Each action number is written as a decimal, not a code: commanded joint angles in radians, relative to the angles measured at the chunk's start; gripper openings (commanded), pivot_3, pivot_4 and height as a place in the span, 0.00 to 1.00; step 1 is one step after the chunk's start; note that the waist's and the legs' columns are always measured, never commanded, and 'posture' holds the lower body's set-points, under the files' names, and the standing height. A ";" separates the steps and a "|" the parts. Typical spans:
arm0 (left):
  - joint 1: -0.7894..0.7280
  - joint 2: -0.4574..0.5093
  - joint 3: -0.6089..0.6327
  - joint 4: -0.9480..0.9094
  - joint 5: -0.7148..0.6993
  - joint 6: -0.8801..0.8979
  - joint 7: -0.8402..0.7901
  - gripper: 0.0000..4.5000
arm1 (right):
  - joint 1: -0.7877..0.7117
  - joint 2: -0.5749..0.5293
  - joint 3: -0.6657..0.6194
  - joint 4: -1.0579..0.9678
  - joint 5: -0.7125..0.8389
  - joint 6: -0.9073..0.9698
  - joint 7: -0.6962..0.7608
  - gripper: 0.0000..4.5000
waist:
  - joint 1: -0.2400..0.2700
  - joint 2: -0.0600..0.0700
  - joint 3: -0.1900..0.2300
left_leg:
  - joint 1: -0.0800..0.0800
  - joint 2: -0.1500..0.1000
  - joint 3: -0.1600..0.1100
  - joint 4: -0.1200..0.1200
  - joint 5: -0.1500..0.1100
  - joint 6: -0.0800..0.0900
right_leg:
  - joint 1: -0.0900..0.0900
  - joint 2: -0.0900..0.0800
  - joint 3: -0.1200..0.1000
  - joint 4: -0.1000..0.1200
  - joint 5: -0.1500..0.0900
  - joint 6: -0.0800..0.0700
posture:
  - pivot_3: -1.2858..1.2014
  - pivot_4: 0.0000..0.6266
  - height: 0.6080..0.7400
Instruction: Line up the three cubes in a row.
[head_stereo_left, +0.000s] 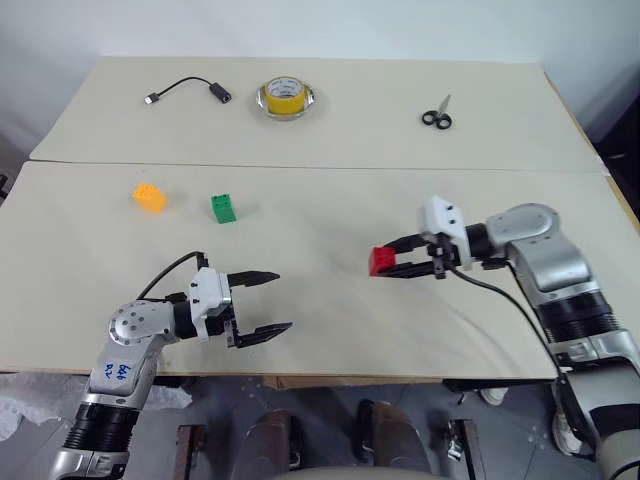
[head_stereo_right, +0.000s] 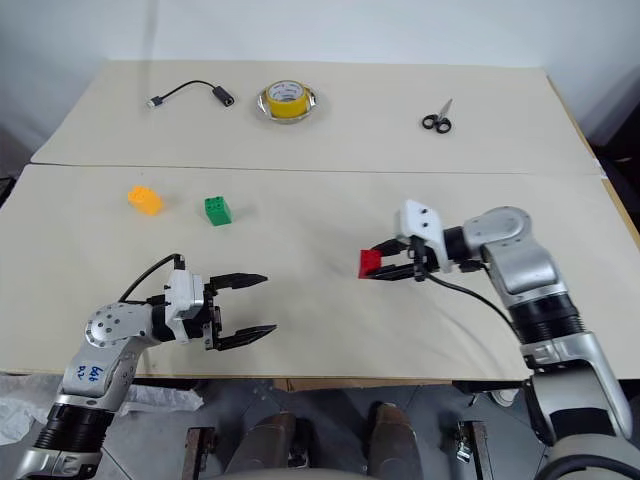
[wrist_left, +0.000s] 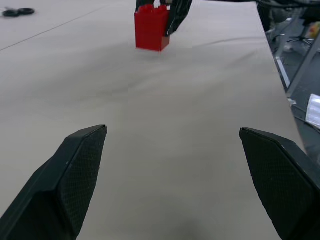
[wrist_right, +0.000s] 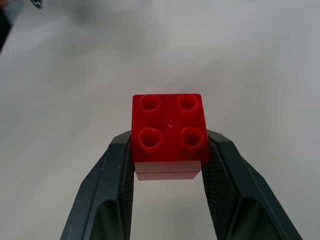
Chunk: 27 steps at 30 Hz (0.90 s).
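On the near sheet of the table (head_stereo_left: 330, 330), toward the robot's left, an orange-yellow cube (head_stereo_left: 149, 197) and a green cube (head_stereo_left: 224, 208) are found near each other but apart, each standing free. Nearer the front edge, the left gripper (head_stereo_left: 260, 304) is held level with its fingers spread wide and nothing between them. Right of centre, the red cube (head_stereo_left: 382, 261) is clamped between the fingers of the right gripper (head_stereo_left: 395, 260), which is angled toward the left; in the right wrist view the cube is seized by its lower sides, studs exposed. Whether it rests on the surface or is lifted just clear cannot be told. Along the far side a cable adapter (head_stereo_left: 186, 92), a yellow tape roll (head_stereo_left: 285, 97) and scissors (head_stereo_left: 437, 115) are noted, well apart from the work. The red cube is judged still unplaced. Risks: the shallow grip may let it slip or twist in transit; a low approach may knock the green cube out of line.
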 joint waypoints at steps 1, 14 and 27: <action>0.019 0.005 0.019 -0.055 -0.013 -0.004 0.014 1.00 | -0.003 0.016 0.004 0.017 -0.026 -0.028 -0.011 0.33 | 0.001 0.000 0.000 | -0.002 -0.001 -0.002 0.000 0.000 0.000 | -0.001 0.000 -0.001 0.000 0.000 0.000 | 0.52 0.24 1.00; 0.082 0.028 0.053 -0.108 -0.025 0.013 0.038 1.00 | 0.144 -0.025 -0.006 -0.134 -0.013 -0.009 0.012 0.41 | -0.002 0.000 0.000 | -0.007 0.000 -0.005 0.003 0.000 0.000 | -0.002 0.000 -0.012 -0.001 0.000 0.000 | 0.52 0.24 1.00; 0.170 0.007 0.253 -0.134 -0.066 0.071 0.208 1.00 | 0.212 0.020 -0.217 -0.125 0.168 -0.254 0.030 0.99 | -0.003 0.000 0.000 | -0.007 0.000 -0.006 0.002 0.000 0.000 | -0.002 0.001 -0.013 -0.003 0.000 0.000 | 0.52 0.24 1.00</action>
